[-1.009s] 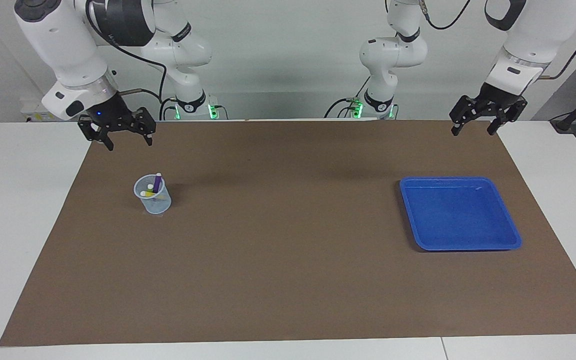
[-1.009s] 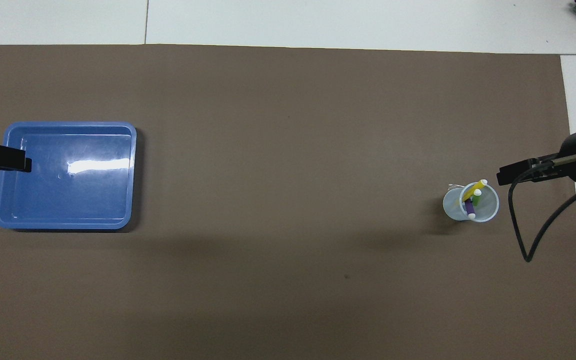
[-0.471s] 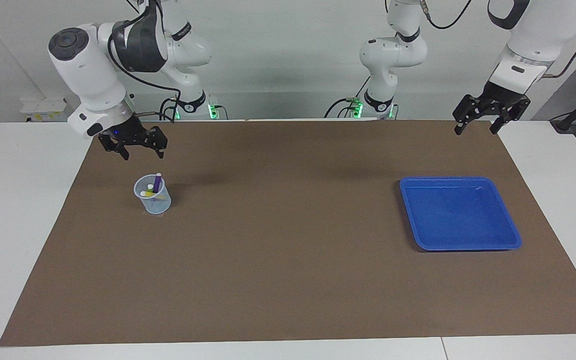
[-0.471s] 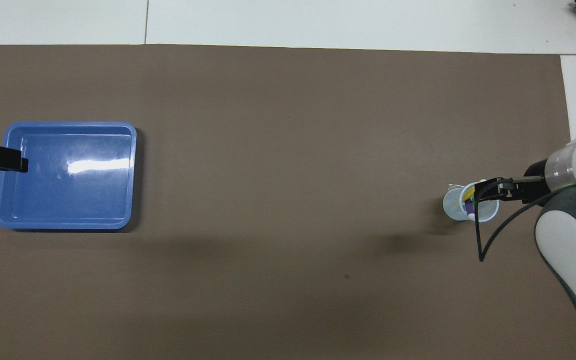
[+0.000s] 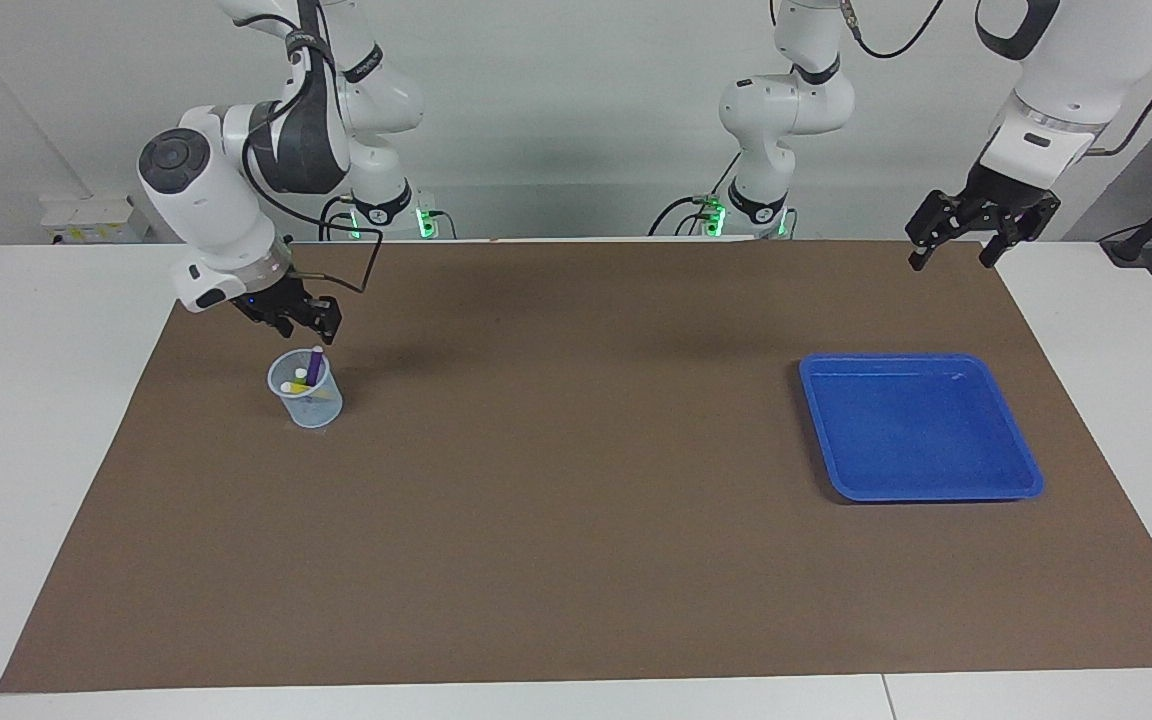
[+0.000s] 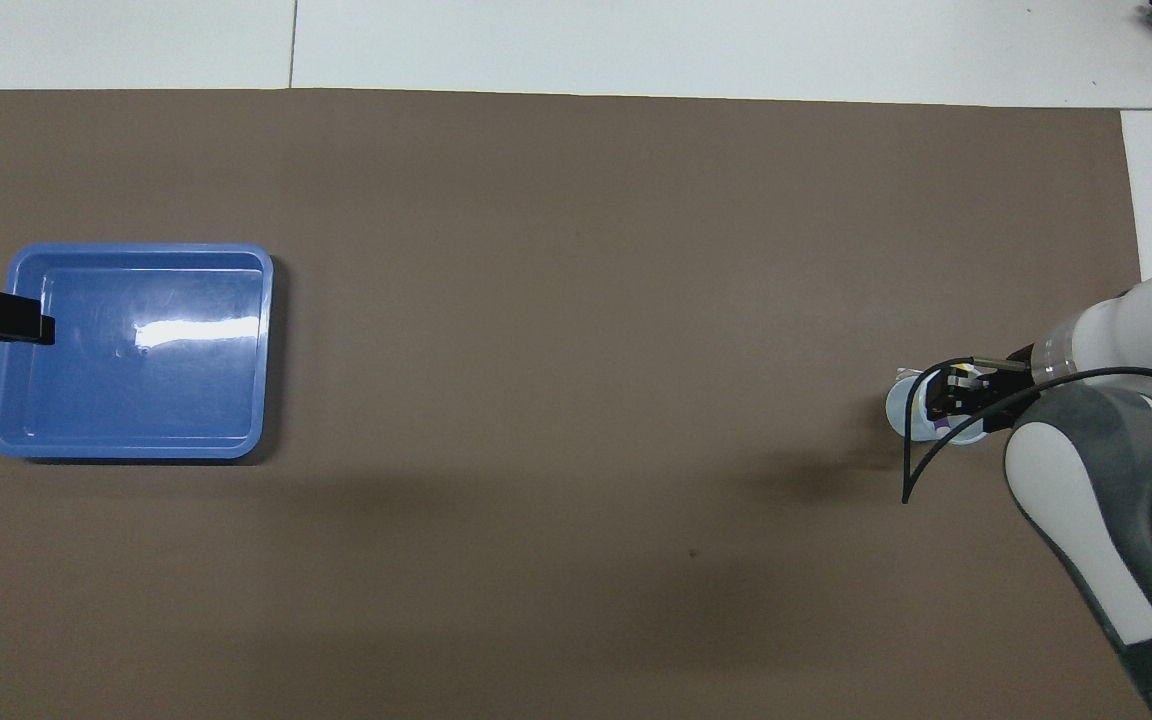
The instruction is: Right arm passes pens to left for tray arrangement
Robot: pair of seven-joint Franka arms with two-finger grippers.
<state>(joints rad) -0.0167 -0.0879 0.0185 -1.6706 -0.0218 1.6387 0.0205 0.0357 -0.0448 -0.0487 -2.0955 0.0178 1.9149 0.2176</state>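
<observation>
Facing view: right gripper [image 5: 304, 325] hanging just above the purple pen [image 5: 315, 364] standing near-upright in the cup [image 5: 306, 392]; finger gap unclear, nothing held. Left gripper [image 5: 949, 253] waiting, fingers spread, empty.

Overhead view: right gripper [image 6: 954, 392] covering the cup [image 6: 898, 408]; tray [image 6: 261, 345] sitting empty at the left arm's end.

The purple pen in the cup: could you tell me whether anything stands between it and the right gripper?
Nothing visible does. The right gripper hangs just over the purple pen, which stands highest in the plastic cup, its top clear of the rim and of the other pens.
</observation>
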